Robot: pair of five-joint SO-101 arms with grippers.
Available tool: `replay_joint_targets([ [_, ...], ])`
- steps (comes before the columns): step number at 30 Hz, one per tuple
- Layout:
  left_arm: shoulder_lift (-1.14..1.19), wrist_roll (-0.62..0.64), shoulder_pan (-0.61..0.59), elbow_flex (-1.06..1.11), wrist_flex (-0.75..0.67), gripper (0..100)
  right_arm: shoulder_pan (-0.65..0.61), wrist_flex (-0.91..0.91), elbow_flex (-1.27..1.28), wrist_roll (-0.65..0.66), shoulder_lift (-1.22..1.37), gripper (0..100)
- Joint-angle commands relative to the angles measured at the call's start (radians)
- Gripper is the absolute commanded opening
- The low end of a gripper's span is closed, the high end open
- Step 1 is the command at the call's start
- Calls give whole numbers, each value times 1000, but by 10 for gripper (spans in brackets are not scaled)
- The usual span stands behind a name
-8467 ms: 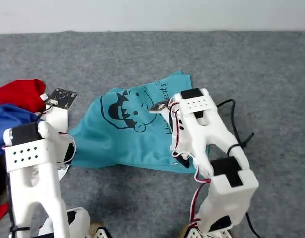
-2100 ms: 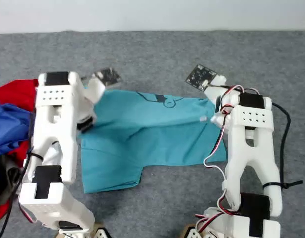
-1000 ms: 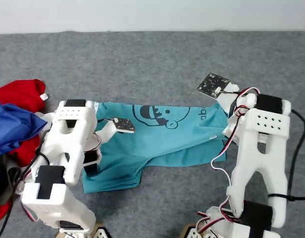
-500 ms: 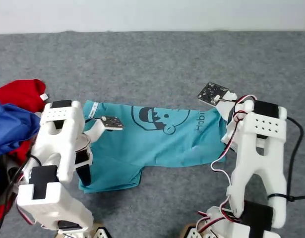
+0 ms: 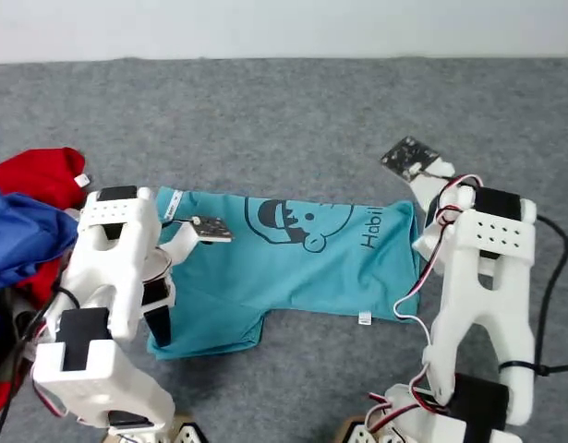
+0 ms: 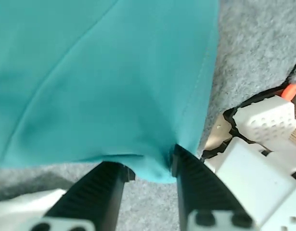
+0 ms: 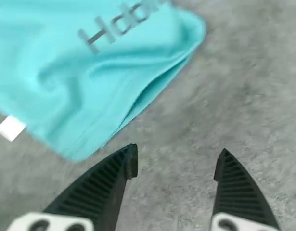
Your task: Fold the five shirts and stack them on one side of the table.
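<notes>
Grey felt covers the table (image 5: 284, 101), with a pale wall behind it. At the middle lies a teal shirt (image 5: 293, 268), spread crosswise between the two arms and doubled over along its length. A dark cartoon face (image 5: 288, 219) and some lettering (image 5: 371, 228) show on top. One sleeve (image 5: 210, 332) juts toward the near edge, and a small white tag (image 5: 365, 319) sticks out of the near hem. The left gripper (image 6: 150, 175) sits at the shirt's left end, fingers partly apart, with the hem bunched in the gap and touching one finger. The right gripper (image 7: 176, 161) hangs over bare felt just beside the shirt's right corner, spread wide and holding nothing. A red shirt (image 5: 39, 175) and a blue shirt (image 5: 20, 235) lie crumpled at the table's left edge.
</notes>
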Motion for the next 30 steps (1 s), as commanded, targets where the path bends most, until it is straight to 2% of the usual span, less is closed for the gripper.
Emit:
replay_joint_targets([
  [1,-17,78,41,-59,32,145,-27,-53,-58,-81,-33,263],
  [6,-17,233,118,-136,29,204,-59,-58,-58,-161,48,263],
  [10,-17,328,180,-220,29,210,-68,-76,-75,-244,119,263],
  [18,-15,480,192,-417,29,210,-70,-168,-77,-358,165,263],
  [25,-17,499,192,-429,34,215,-70,-173,-77,-373,165,263],
  [30,-21,499,192,-415,34,261,-64,-173,-75,-370,165,263],
])
